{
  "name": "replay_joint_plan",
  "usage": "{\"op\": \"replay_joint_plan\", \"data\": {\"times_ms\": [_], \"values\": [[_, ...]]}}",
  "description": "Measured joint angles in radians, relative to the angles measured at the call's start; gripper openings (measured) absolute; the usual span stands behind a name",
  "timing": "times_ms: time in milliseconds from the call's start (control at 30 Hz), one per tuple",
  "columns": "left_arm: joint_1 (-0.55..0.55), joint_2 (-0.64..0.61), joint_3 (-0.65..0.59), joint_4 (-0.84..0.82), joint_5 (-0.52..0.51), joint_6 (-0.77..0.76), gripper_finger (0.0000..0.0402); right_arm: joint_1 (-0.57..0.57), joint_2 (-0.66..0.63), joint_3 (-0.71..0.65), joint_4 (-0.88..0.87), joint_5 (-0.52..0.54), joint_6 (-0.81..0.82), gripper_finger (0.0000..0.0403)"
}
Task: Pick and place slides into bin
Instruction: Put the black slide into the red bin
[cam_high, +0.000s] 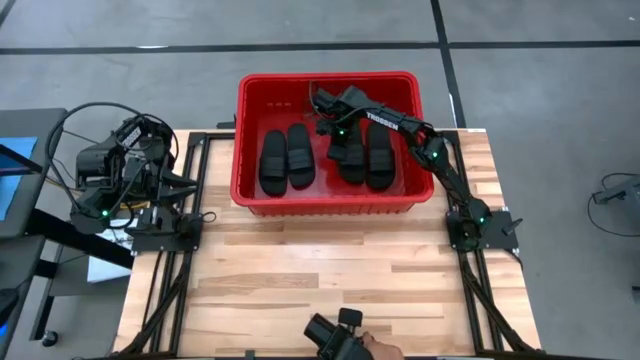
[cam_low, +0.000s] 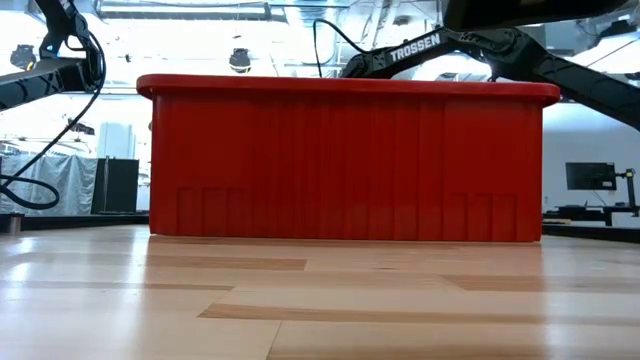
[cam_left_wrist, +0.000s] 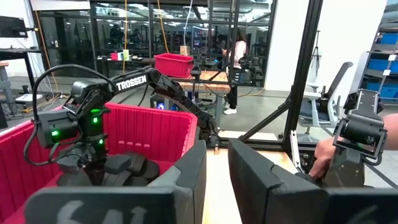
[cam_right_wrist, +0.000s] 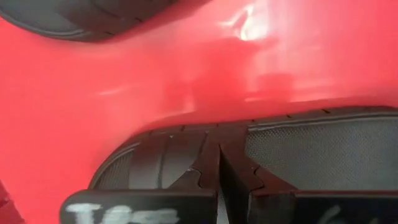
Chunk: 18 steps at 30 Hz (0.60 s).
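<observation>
Your counter (cam_high: 330, 270) is pale wood planks. The bin (cam_high: 328, 203) sits at its far edge, a red plastic rectangle with ribbed walls and a thick rim, long axis running left to right. From the low view its near wall (cam_low: 345, 165) hides everything inside. All four slides lie on the bin floor, long axes running near to far: a left pair (cam_high: 287, 158) and a right pair (cam_high: 366, 157), each pair side by side. They are matte black with wide straps; you cannot tell which way the toes point.

Your right gripper (cam_right_wrist: 217, 180) is down in the bin over the right pair's far end, fingers pressed together with nothing between them, just above a slide's textured sole. Your left gripper (cam_left_wrist: 214, 180) waits off the counter's left side, fingers narrowly apart and empty. A person's hand (cam_high: 378, 347) is cut off at the near edge.
</observation>
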Motion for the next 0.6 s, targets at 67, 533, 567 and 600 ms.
{"op": "replay_joint_plan", "data": {"times_ms": [67, 533, 567, 600], "values": [[0.0, 0.0, 0.0, 0.0, 0.0, 0.0, 0.0059, 0.0, 0.0, 0.0, -0.002, 0.01, 0.004, 0.0], [0.0, 0.0, 0.0, 0.0, 0.0, 0.0, 0.0059, 0.009, -0.007, -0.001, 0.005, 0.037, -0.017, 0.0], [0.0, 0.0, 0.0, 0.0, 0.0, 0.0, 0.0059, 0.012, -0.01, -0.001, 0.013, 0.04, -0.03, 0.0], [0.0, 0.0, 0.0, 0.0, 0.0, 0.0, 0.0059, 0.013, -0.016, -0.002, 0.023, 0.041, -0.036, 0.0]]}}
